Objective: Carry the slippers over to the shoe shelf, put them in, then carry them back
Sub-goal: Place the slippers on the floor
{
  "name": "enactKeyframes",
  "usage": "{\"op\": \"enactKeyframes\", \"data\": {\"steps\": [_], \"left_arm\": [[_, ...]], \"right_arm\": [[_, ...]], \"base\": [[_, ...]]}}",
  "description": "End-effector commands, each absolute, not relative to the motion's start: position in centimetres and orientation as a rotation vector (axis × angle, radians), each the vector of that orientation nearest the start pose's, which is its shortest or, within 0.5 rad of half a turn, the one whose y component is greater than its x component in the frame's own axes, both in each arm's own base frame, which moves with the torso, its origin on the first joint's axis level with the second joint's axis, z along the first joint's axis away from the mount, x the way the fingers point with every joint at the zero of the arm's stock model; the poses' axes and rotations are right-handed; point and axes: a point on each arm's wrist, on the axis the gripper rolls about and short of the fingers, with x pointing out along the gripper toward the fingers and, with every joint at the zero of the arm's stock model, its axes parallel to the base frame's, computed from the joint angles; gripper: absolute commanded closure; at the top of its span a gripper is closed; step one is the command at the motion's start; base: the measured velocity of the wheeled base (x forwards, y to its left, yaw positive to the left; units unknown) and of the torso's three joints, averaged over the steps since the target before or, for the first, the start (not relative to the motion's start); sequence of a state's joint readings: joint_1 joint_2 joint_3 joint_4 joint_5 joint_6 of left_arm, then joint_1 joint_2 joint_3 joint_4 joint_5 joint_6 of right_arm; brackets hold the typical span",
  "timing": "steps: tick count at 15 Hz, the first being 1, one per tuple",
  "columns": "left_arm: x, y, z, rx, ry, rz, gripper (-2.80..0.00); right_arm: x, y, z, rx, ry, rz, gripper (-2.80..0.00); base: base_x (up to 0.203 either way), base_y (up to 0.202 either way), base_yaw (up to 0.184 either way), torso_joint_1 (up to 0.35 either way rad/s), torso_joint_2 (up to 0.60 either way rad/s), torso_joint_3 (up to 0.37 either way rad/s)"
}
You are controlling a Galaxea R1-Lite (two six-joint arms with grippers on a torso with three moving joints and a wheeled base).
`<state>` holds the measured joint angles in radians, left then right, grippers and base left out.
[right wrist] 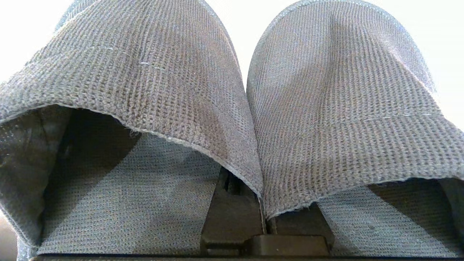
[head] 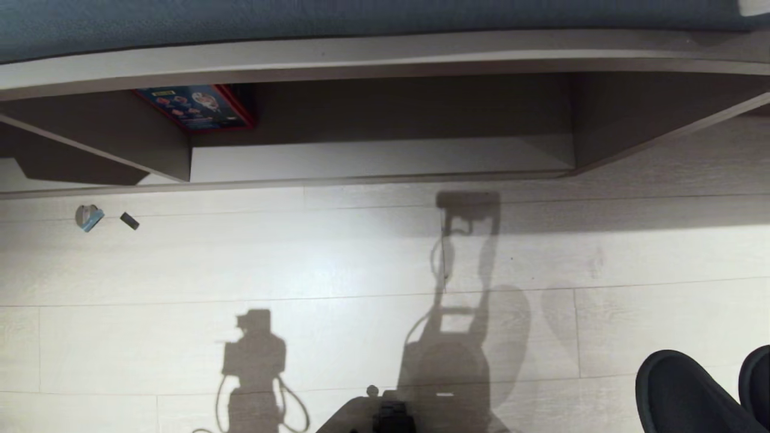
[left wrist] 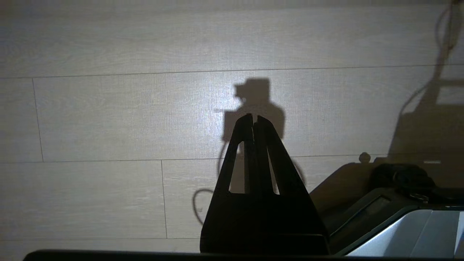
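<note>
Dark grey knit, coarse and ribbed — that's the slippers [right wrist: 232,108], filling the right wrist view side by side, wide closed-toe bands arched over thin mesh insoles. The right pincer [right wrist: 262,214] is clamped tight on their two inner edges where they meet, and both hang from it together. Toes point away from the wrist, long axes running parallel, straight out along the pincer. In the head view their rounded black toes [head: 692,391] poke in at the lower right corner, above the pale plank floor [head: 361,258].

Ahead stands the shoe shelf [head: 385,162], grey-beige board, pale base, low and wide across the upper view. A red-edged colourful box [head: 195,108] sits in its left part, beside a thin divider [head: 120,153]. Two small bits lie on the floor by the shelf's left end, a bluish piece [head: 89,218] and a dark chip [head: 129,221], well apart from the slippers. The left pincer [left wrist: 253,119] hangs over bare floor, fingers together, carrying nothing.
</note>
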<state>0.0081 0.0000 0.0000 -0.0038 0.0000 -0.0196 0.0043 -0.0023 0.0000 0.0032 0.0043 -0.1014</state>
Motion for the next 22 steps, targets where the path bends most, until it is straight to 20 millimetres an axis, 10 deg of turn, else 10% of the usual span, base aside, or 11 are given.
{"op": "enactKeyframes", "data": {"steps": [1, 22], "left_arm": [[-2.27, -0.02, 7.6, -0.02, -0.003, 0.008, 0.0], [-2.27, -0.02, 7.6, -0.02, -0.003, 0.009, 0.0]], "right_arm": [[-2.25, 0.0, 7.48, -0.103, 0.007, 0.01, 0.0], [-2.25, 0.0, 7.48, -0.095, 0.006, 0.009, 0.0]], "base": [[0.0, 0.0, 0.0, 0.002, 0.0, 0.207], [0.0, 0.0, 0.0, 0.002, 0.0, 0.2]]}}
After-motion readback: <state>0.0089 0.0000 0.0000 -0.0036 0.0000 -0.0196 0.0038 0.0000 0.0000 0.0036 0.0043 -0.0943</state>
